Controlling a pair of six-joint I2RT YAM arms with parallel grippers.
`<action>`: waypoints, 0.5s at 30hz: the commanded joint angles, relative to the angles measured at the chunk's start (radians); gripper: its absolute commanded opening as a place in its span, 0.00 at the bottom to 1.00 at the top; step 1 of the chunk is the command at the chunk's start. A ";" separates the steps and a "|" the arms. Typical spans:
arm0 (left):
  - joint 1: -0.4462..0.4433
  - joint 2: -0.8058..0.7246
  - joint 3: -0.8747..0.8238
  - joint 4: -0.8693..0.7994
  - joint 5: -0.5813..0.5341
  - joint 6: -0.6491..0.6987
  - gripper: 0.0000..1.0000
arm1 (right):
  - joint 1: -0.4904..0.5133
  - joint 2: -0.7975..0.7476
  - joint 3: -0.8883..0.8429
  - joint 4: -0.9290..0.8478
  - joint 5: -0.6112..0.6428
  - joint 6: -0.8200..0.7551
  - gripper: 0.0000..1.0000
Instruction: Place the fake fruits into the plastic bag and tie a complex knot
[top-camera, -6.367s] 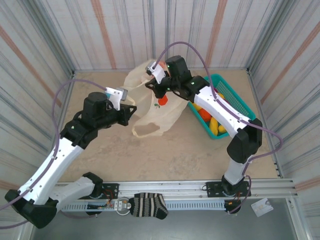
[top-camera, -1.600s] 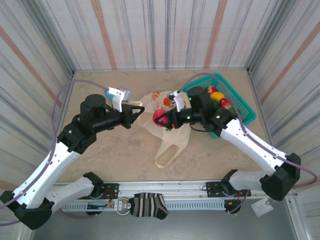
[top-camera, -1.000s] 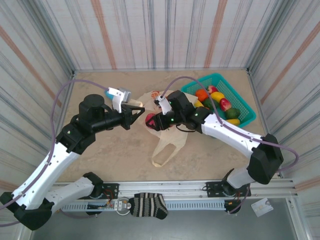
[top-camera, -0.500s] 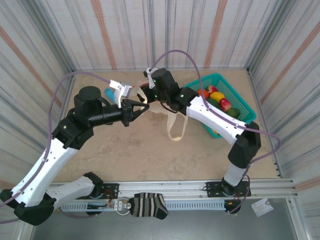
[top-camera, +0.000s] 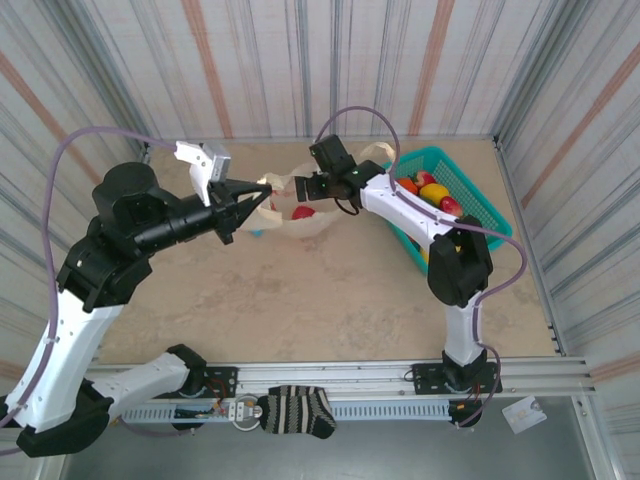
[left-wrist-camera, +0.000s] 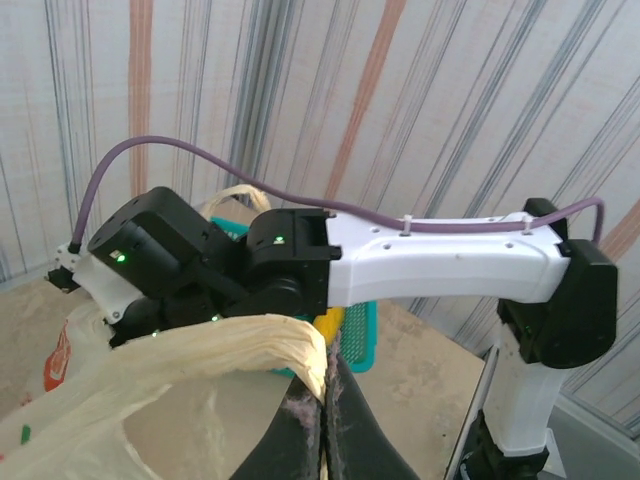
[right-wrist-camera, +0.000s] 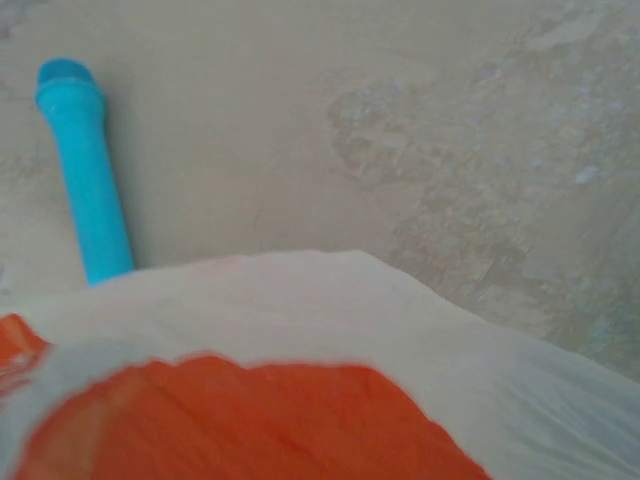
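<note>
- I am keeping the left claw (top-camera: 258, 197) clamped on a handle of the plastic bag (top-camera: 285, 224), at the back of the tabletop (top-camera: 300, 300).
- A red fruit (top-camera: 303, 211) is sitting inside the bag. The right claw (top-camera: 303, 186) is at its mouth, and its jaws are open.
- More fake fruits (top-camera: 436, 194) are waiting in the teal basket (top-camera: 478, 190), and no knot is tied yet.

Near half of table (top-camera: 330, 300) bare, free passage. Far centre blocked: plastic bag (top-camera: 325, 222), left arm (top-camera: 150, 225), right arm (top-camera: 410, 205) meet there. Teal basket (top-camera: 487, 207) fills far right corner.

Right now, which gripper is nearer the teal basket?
Right. The right gripper is over the plastic bag, on the teal basket side; the left gripper pinches the bag's handle, farther from it.
</note>
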 joint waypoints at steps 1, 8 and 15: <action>0.012 0.037 0.017 -0.029 -0.012 0.017 0.00 | 0.040 -0.097 -0.012 0.032 -0.145 -0.051 0.99; 0.060 0.119 0.009 0.007 0.034 -0.069 0.00 | 0.033 -0.199 -0.039 0.002 -0.291 -0.065 0.98; 0.108 0.211 0.041 0.023 0.044 -0.194 0.00 | 0.011 -0.343 -0.120 0.037 -0.433 -0.007 0.83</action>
